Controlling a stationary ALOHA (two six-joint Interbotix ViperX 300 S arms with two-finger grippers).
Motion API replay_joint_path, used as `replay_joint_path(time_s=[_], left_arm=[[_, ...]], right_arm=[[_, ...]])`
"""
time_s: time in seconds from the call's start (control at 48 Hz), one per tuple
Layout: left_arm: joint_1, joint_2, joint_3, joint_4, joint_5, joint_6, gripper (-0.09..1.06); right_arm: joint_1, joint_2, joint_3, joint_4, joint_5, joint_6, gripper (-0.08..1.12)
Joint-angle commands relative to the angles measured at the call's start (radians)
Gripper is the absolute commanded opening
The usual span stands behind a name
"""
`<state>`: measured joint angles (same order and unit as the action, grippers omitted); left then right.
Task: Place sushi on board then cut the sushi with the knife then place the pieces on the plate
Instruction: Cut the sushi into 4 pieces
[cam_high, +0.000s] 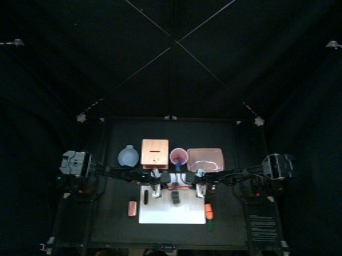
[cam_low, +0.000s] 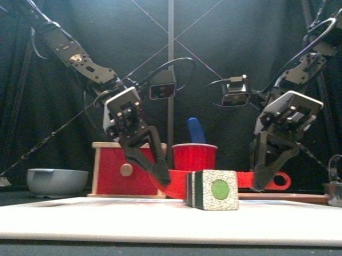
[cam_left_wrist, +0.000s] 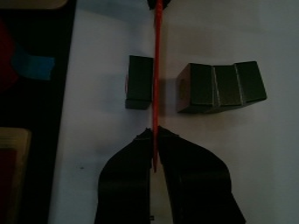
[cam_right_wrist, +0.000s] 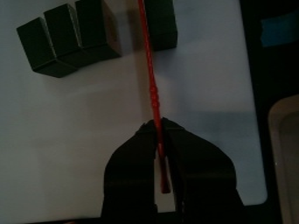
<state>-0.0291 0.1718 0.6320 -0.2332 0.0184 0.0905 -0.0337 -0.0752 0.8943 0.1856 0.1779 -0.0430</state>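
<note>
White board (cam_left_wrist: 268, 157) looks mid-cut: left tool (cam_left_wrist: 151, 133) and right tool (cam_right_wrist: 159, 124) both pinch the red knife (cam_left_wrist: 156, 70); three-block chunk (cam_left_wrist: 219, 87) needs slicing next.

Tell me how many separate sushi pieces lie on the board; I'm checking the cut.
2: a single slice on one side of the red knife, a three-block chunk on the other, both on the white board; none looks hidden.

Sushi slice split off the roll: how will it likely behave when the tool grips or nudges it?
The slice looks like a rigid block with flat faces, so it should grip firmly and not roll. It is thin and stands apart from the roll, so a nudge could tip it. The board looks smooth, so it may slide.
</note>
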Motion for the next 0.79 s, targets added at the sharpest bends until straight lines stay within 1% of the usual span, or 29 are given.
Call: replay_joint_path(time_s=[0.021,0.083,0.188,0.458,0.479,0.562,0.688,0.792], left_arm=[[0.006,-0.015,-0.018,0.011,-0.003,0.0,0.47],[0.009,-0.02,-0.018,0.017,-0.003,0.0,0.47],[0.006,-0.034,-0.018,0.017,0.003,0.0,0.47],[-0.002,-0.117,-0.021,0.017,0.077,-0.003,0.47],[-0.005,-0.124,-0.021,0.017,0.083,-0.003,0.47],[-0.035,-0.138,-0.021,0.015,0.086,-0.003,0.47],[-0.074,-0.133,-0.023,0.011,0.084,-0.006,0.47],[-0.097,-0.121,-0.025,-0.012,0.083,-0.006,0.47]], right_arm=[[-0.02,-0.034,-0.012,-0.002,0.011,0.002,0.38],[-0.02,-0.04,-0.015,0.0,0.021,0.002,0.38],[-0.012,-0.064,-0.028,0.0,0.049,0.002,0.38],[-0.005,-0.176,-0.077,0.011,0.204,0.003,0.38],[-0.002,-0.183,-0.078,0.012,0.209,0.003,0.38],[0.017,-0.209,-0.077,0.026,0.21,0.003,0.38],[0.04,-0.221,-0.071,0.051,0.21,0.003,0.38],[0.057,-0.218,-0.066,0.071,0.21,0.003,0.38]])
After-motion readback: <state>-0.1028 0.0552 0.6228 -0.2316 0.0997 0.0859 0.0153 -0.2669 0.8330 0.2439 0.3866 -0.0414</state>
